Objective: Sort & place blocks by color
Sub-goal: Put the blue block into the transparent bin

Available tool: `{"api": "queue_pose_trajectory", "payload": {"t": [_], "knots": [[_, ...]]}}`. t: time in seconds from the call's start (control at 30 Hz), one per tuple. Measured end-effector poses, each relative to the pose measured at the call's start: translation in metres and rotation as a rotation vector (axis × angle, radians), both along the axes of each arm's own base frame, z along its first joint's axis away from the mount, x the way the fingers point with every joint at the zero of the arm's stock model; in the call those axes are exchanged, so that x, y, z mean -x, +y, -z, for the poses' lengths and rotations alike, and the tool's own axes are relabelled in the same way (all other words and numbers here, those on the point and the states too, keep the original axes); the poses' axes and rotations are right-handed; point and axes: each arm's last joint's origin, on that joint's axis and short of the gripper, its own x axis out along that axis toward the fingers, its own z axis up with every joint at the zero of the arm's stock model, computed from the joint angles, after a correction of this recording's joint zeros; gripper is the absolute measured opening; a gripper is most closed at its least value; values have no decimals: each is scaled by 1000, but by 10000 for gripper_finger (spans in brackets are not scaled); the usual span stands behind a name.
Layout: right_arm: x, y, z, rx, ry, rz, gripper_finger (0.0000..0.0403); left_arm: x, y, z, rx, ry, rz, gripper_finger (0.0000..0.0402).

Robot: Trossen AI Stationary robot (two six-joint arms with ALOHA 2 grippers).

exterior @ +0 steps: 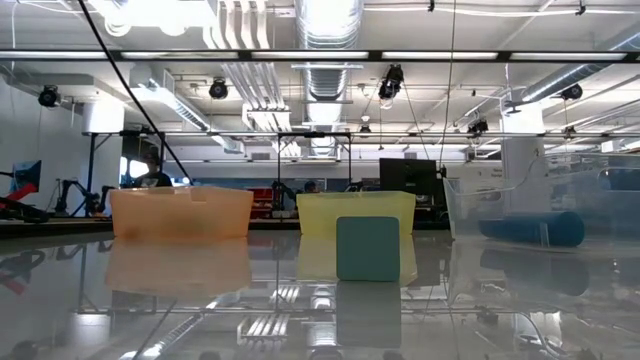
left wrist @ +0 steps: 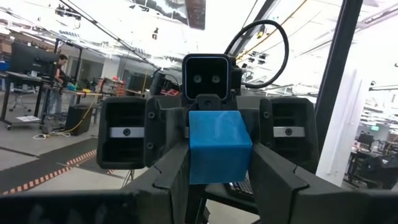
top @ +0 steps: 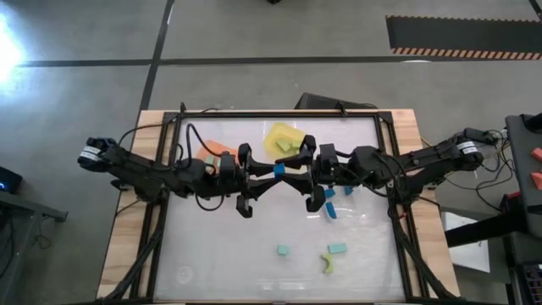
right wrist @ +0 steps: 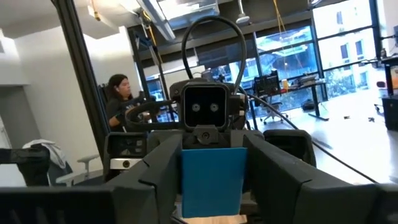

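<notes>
Nearest the front edge of the table, three loose blocks are lying on the glossy white tabletop (top: 212, 254): a small mint-teal cube (top: 283, 251), a mint-teal bar (top: 337, 249) and a yellow-green arch piece (top: 327, 265) just beside the bar.

Further in, a blue bar (top: 331, 213) and a small blue block (top: 329, 194) are sitting under the right arm, with another blue block (top: 348, 190) near them.

Mid-table, both arms are meeting above the surface. The left gripper (top: 269, 171) and right gripper (top: 288, 170) are both closing on the same small blue plastic cube (top: 279, 170), fingers pressing its sides from opposite directions; each wrist view is showing the cube (left wrist: 219, 146) clamped between that arm's own fingers with the other arm's camera facing it just behind.

At the far side, an orange plastic tray (exterior: 181, 213), a yellow plastic tray (exterior: 356, 208) holding a yellow-green block (top: 283, 146), and a clear tray (exterior: 530, 215) are standing in a row.
</notes>
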Motion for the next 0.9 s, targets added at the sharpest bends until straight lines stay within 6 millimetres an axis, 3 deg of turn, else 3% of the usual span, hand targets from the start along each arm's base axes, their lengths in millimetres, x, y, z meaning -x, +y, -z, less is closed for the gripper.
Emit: {"api": "queue_pose_trajectory", "payload": {"t": [0.23, 0.57, 0.9], "knots": [[0, 0, 0, 4, 1, -12, 125, 0, 0, 0, 0, 0, 4, 121], [0, -4, 2, -25, 36, -11, 125, 0, 1, 2, 17, 27, 7, 220], [20, -12, 9, -111, 273, -12, 125, 15, 5, 3, 9, 184, 8, 235]]}}
